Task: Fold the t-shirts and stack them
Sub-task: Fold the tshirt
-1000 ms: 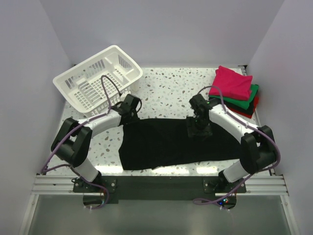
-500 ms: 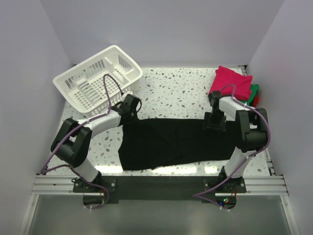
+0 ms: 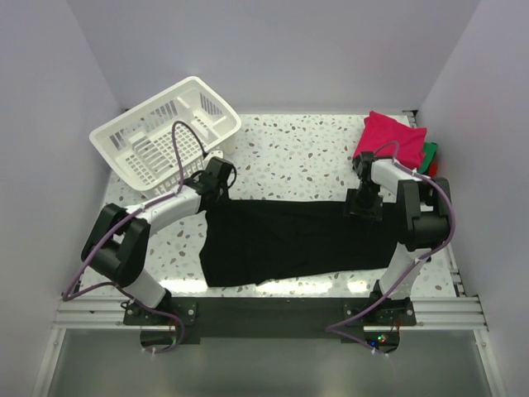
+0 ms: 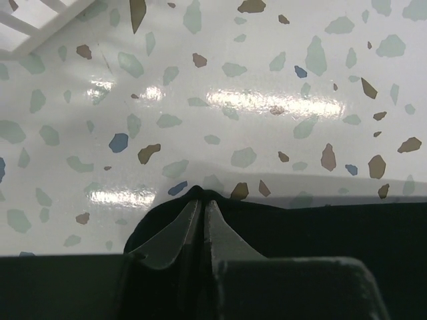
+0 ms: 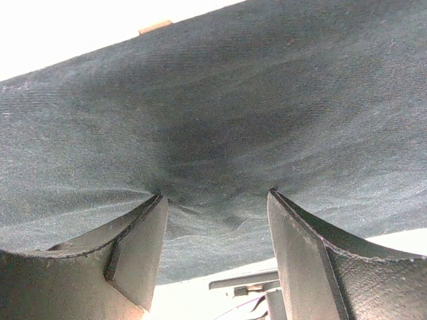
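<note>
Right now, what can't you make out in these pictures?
- Top view: shirts under the magenta t-shirt; it and the right arm cover them, and just a green edge and a bit of red show.
- Top view: right end of the black t-shirt, under the right arm.
- Left wrist view: the basket, cut off at the top-left corner.

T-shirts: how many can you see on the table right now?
4. A large black t-shirt lies spread out in the middle. A magenta t-shirt lies folded at the far right corner, on a green and a red t-shirt whose edges show. More may be hidden beneath.
</note>
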Tool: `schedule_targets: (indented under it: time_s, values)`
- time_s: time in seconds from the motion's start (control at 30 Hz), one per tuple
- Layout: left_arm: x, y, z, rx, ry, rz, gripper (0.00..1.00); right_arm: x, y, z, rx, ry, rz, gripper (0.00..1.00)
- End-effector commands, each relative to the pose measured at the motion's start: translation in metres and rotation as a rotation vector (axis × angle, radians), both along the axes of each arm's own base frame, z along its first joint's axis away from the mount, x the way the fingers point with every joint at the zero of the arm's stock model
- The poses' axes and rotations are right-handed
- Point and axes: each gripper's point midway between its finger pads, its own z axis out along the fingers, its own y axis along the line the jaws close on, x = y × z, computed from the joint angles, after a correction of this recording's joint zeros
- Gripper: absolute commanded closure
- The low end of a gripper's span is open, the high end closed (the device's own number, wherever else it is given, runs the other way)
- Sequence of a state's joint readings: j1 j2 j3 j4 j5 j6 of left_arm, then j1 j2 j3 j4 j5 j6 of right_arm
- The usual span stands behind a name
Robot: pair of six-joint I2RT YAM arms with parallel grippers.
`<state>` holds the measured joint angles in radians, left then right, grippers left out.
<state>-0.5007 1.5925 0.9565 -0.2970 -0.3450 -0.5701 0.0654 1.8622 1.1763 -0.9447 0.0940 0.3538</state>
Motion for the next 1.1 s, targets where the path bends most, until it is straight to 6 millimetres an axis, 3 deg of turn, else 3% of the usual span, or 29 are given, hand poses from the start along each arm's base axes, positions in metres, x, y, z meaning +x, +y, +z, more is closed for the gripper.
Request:
schedule_targets:
  time_s: [0.0,0.2,0.4,0.5,0.67,0.77,0.8,0.93,1.07]
  values:
    - [0.015,0.025,0.016,0.092,-0.062,0.049,0.9,0.008,-0.031,-0.028,-0.147,-0.007,-0.019,0.35]
    - [0.025,0.036,0.031,0.137,-0.083,0.079,0.78,0.009,-0.031,-0.029,-0.148,-0.003,-0.015,0.35]
    - [0.03,0.027,0.047,0.105,-0.106,0.043,0.67,0.013,-0.028,-0.029,-0.129,-0.009,-0.007,0.35]
    - [0.029,0.014,0.045,0.043,-0.107,-0.007,0.61,0.025,-0.022,-0.022,-0.091,-0.058,0.0,0.34]
    - [0.02,0.005,0.027,-0.001,-0.054,-0.034,0.52,0.045,-0.003,0.008,-0.008,-0.165,0.039,0.33]
    - [0.017,0.006,0.016,0.003,-0.022,-0.025,0.48,0.048,0.02,0.032,0.026,-0.222,0.112,0.32]
    - [0.016,0.008,0.01,0.011,0.001,-0.021,0.47,0.046,0.036,0.041,0.041,-0.245,0.159,0.32]
    - [0.015,0.008,0.002,-0.009,0.029,-0.01,0.46,0.013,0.08,0.049,0.135,-0.247,0.244,0.32]
    - [0.016,0.004,0.007,-0.042,0.015,-0.022,0.42,-0.025,0.124,0.052,0.357,-0.242,0.282,0.32]
